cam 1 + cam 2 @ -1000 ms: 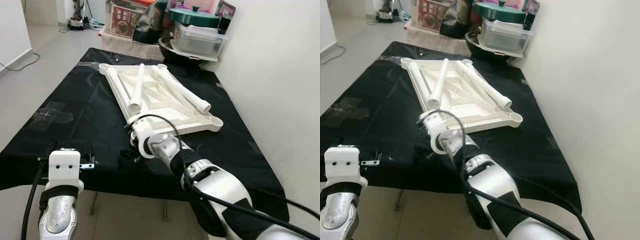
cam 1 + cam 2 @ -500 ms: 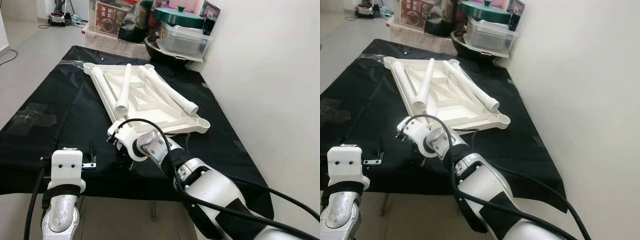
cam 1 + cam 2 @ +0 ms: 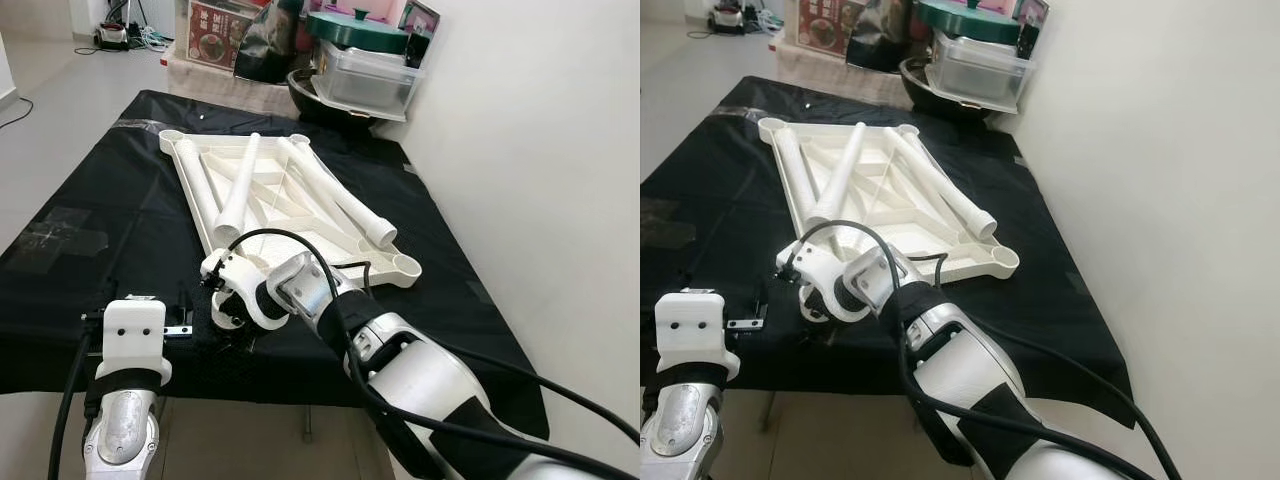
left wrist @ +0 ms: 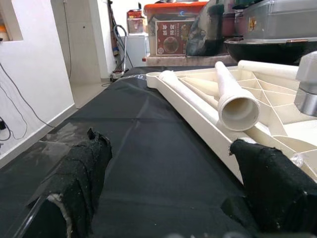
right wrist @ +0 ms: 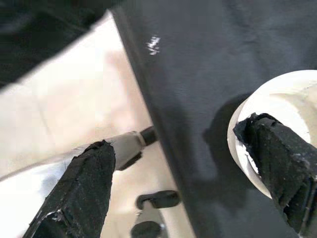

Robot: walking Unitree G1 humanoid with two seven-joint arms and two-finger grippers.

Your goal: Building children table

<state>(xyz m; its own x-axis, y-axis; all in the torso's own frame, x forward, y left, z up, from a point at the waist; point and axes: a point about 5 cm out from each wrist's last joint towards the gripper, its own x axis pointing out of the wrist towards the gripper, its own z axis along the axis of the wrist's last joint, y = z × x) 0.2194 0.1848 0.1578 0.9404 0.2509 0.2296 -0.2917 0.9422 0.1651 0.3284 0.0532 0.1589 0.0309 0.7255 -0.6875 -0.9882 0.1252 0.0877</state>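
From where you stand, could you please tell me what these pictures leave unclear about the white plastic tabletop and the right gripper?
- White plastic tabletop: its near left corner, hidden behind the right wrist in both eye views.
- Right gripper: its fingers sit behind its own wrist in the eye views.
- Round white socket: cut off by the picture edge and partly covered by a black finger, right wrist view.

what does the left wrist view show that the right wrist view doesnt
Left wrist view alone: the open end of a white leg tube lying on the upturned white tabletop, with boxes and a dark bowl behind. Right wrist view alone: the cloth's edge, pale floor below it, and a round white corner socket beside one finger. Both: the black cloth and an open pair of black fingers.
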